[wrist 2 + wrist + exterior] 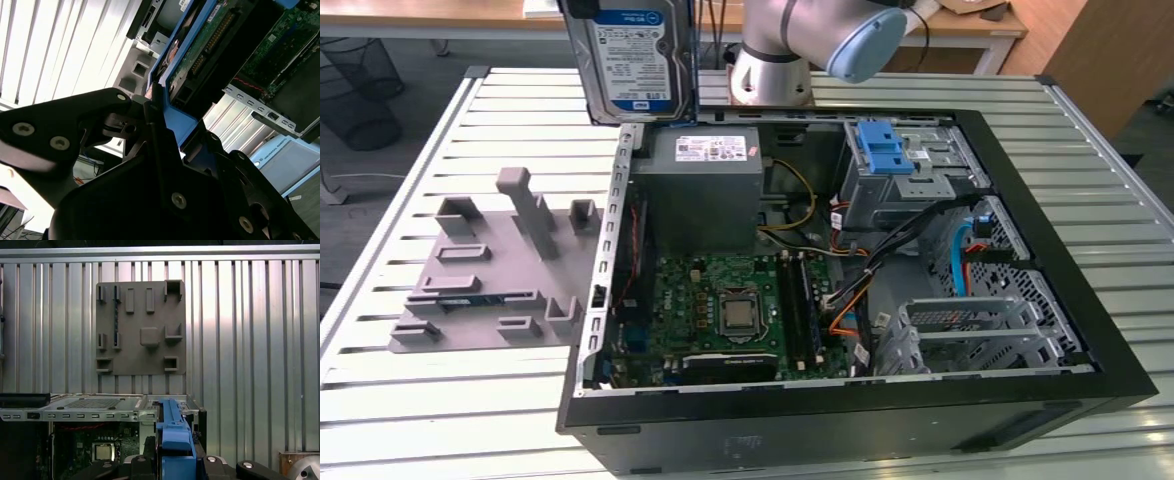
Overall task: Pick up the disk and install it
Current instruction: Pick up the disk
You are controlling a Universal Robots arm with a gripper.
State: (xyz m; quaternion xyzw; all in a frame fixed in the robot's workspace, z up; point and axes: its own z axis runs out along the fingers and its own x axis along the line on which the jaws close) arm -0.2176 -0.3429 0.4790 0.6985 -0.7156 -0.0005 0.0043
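Disk held clear of the counter, standing on edge at the far side of the scene, just beyond the far corner of the case on the exterior view's left. Its face is flat silver metal with a white-and-blue label; a blue plastic carrier frame runs along its edges. In the second wrist view the gripper has its matte black fingers closed tight on the frame's blue edge, and the disk's underside shows a green circuit board with rows of solder pins. The grey, glossy, rounded arm rises behind the case, with a pale blue cap at one joint. The computer case is a black box lying open-side up on the counter, which is made of ribbed, slatted pale metal. Inside the case: a grey sheet-metal power-supply box with a white sticker at the far end, a green motherboard with a square silver socket nearer, and a blue plastic latch on top of a perforated metal bay toward the exterior view's right. Bundled black, orange and yellow cables run between them. On the exterior view's left, beside the case, lies a flat matte grey fixture plate with blocky raised posts and slots.
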